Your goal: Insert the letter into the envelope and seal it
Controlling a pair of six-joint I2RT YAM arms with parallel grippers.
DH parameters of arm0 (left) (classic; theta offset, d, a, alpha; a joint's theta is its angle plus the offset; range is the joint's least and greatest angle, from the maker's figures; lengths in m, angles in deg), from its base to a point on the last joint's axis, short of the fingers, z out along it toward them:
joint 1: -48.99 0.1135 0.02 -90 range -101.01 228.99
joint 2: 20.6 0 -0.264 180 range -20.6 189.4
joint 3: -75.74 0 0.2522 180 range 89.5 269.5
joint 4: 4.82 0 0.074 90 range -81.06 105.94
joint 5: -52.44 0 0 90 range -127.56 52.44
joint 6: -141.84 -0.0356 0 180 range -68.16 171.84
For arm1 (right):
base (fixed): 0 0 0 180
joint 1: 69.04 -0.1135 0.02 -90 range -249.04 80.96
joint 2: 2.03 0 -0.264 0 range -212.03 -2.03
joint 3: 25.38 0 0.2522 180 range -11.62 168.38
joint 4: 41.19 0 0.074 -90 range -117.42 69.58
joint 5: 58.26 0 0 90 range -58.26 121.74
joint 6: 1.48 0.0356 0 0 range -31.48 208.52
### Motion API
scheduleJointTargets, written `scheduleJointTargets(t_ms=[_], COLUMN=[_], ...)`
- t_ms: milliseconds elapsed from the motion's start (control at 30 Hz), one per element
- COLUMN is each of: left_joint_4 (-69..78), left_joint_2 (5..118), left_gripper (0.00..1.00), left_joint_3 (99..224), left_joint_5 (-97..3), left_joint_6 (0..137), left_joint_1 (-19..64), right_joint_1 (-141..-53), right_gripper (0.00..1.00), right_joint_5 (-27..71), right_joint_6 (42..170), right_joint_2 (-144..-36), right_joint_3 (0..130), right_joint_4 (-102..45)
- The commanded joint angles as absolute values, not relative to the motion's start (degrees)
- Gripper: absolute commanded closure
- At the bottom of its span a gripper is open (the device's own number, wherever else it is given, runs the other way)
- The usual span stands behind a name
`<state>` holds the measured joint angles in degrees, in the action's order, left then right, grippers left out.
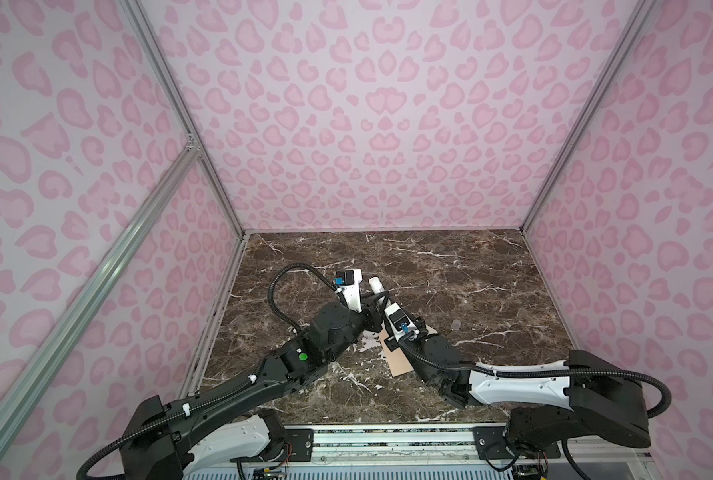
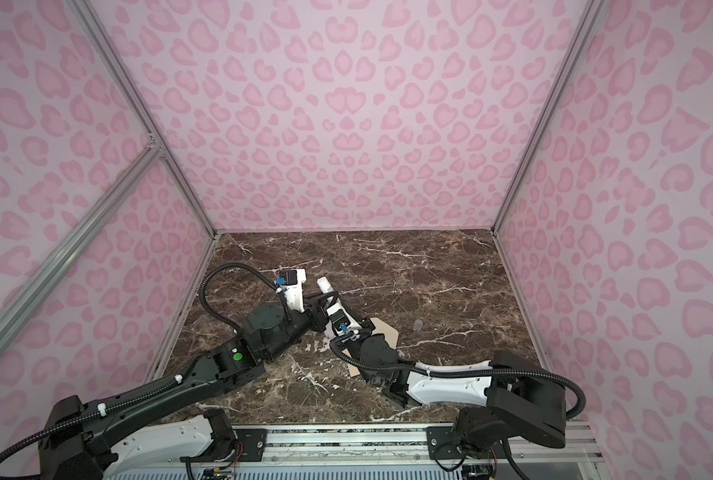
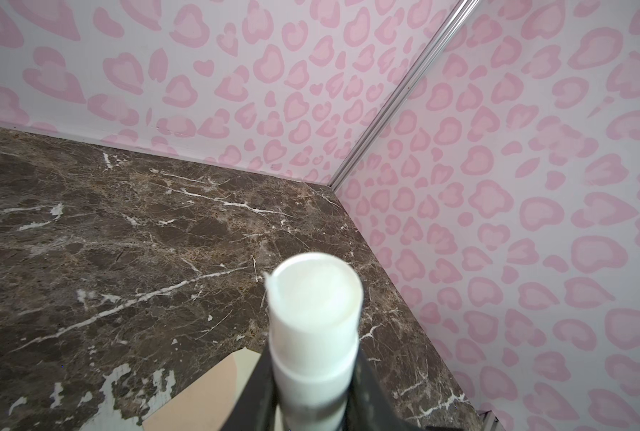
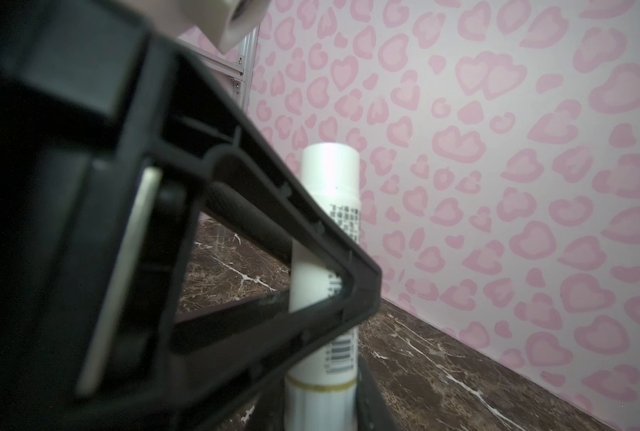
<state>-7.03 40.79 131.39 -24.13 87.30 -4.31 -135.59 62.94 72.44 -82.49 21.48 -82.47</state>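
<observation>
Noted left end effector (image 3: 313, 388) clamped narrow on the body of the glue stick (image 3: 314, 298), open glue end pointing away from it. Found the stick's base sitting between the jaws of the right end effector (image 4: 322, 410). Those jaws already press on it.

Found the envelope (image 1: 400, 363) flat on the counter (image 1: 471, 270), directly under the right end effector's wrist and mostly hidden. Could not find the letter in any view, so possibly already inside.

Judged step: readying glue for the flap, likely turning the base.
- Hold the body firm on the left.
- Grip only the base ring on the right.
- Keep both grips on one axis.
- Raise little glue.
- Keep jaws off the soft tip.

Materials:
- Tube: smooth white plastic cylinder with printed label, barcode and gold band near the base.
- Glue face: pale, waxy, ragged at one edge.
- Envelope: thin matte peach paper, paler inside.
- Counter: glossy brown marble pattern with white veins.
</observation>
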Motion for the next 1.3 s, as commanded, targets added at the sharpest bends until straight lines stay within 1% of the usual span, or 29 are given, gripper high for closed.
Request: scheduleJointTargets(t_ms=[0,100,167,267,333,467,667,833,933,1033,1100,1200,1267], left_joint_4=[-8.4,-15.0,-21.7,-27.8,-28.2,-27.6,-27.6,-28.4,-28.4,-27.4,-26.3,-25.1,-23.4], left_joint_2=[40.6,39.3,37.9,36.0,35.0,33.3,31.4,30.7,30.5,30.3,30.0,29.2,28.4], left_gripper=[0.96,0.96,0.96,0.96,0.96,0.96,0.96,0.96,0.96,0.96,0.96,0.96,0.96], left_joint_3=[131.7,128.2,124.3,120.3,119.8,119.8,119.1,118.4,118.2,118.5,118.7,118.9,119.0], left_joint_5=[-26.4,-33.2,-40.2,-49.6,-55.5,-67.4,-77.3,-81.1,-81.6,-80.9,-79.6,-74.9,-69.4], left_joint_6=[86.3,84.6,84.9,85.7,85.4,84.7,84.6,85.5,85.7,85.2,84.7,84.0,83.5], left_joint_1=[-4.4,-3.2,-1.3,1.1,2.3,3.8,4.4,4.4,4.4,4.3,4.5,4.4,4.5], right_joint_1=[-135.6,-134.9,-134.2,-133.2,-132.4,-129.4,-124.2,-120.5,-119.8,-119.8,-119.8,-120.1,-120.7], right_gripper=[0.81,0.82,0.82,0.85,0.86,0.90,0.91,0.90,0.89,0.84,0.77,0.56,0.49], right_joint_5=[58.9,54.6,50.2,42.7,37.7,23.6,7.9,-0.1,-1.0,0.3,2.4,7.2,11.9], right_joint_6=[74.8,79.3,82.7,87.7,90.7,97.8,107.8,113.8,113.3,110.0,106.6,101.5,98.1], right_joint_2=[-81.4,-78.6,-76.2,-72.7,-70.5,-66.5,-63.1,-62.9,-62.5,-61.9,-61.2,-59.9,-59.3], right_joint_3=[21.9,22.2,23.0,23.2,23.0,21.8,20.2,19.8,20.1,21.1,21.7,21.3,20.5], right_joint_4=[-80.7,-77.8,-74.1,-70.0,-68.2,-67.6,-69.8,-70.5,-68.3,-63.1,-59.4,-54.5,-52.5])
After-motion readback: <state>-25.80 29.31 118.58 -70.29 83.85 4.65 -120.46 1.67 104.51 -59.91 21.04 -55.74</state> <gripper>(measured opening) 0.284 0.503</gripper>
